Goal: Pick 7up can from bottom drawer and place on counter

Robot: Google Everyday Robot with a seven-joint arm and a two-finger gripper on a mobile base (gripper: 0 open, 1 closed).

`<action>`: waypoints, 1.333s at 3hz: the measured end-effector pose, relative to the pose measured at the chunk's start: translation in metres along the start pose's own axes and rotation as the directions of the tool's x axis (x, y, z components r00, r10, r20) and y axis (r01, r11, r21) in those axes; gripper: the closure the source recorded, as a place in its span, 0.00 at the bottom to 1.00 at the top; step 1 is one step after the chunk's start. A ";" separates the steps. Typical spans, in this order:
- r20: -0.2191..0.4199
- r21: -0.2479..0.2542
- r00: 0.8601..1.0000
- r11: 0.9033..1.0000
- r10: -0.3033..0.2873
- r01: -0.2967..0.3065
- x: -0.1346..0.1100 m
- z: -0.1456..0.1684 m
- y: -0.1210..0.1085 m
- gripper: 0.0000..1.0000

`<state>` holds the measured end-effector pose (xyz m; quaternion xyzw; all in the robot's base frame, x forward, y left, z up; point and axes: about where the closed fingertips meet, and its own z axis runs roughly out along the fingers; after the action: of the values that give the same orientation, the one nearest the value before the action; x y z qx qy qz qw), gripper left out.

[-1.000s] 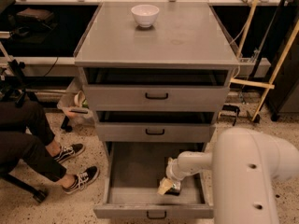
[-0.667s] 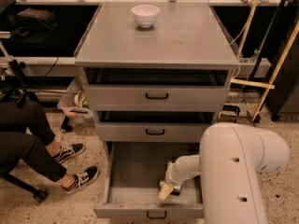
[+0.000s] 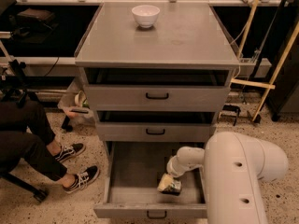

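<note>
The bottom drawer (image 3: 133, 171) is pulled wide open, showing its flat grey floor. My gripper (image 3: 166, 183) reaches down into its right front part from my white arm (image 3: 243, 171). A small shiny silvery-green thing, the 7up can (image 3: 174, 188), lies on the drawer floor right at the gripper, touching it and partly hidden by it. The counter (image 3: 187, 36) above is the flat grey cabinet top and carries only a white bowl (image 3: 145, 15) near its back edge.
The top drawer (image 3: 156, 96) and the middle drawer (image 3: 155, 131) stand slightly open above the gripper. A seated person's legs and sneakers (image 3: 70, 169) are on the floor at the left. Wooden poles (image 3: 275, 64) lean at the right.
My arm's big white link has swung in from the right edge. The gripper has stayed at about the same spot in the bottom drawer, by the can.
</note>
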<state>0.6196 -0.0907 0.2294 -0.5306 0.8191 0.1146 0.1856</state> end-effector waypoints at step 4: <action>0.022 0.110 0.999 0.994 0.024 -0.026 -0.009 0.024 -0.059 0.00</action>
<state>0.6811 -0.0986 0.2123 -0.5082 0.8287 0.0768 0.2215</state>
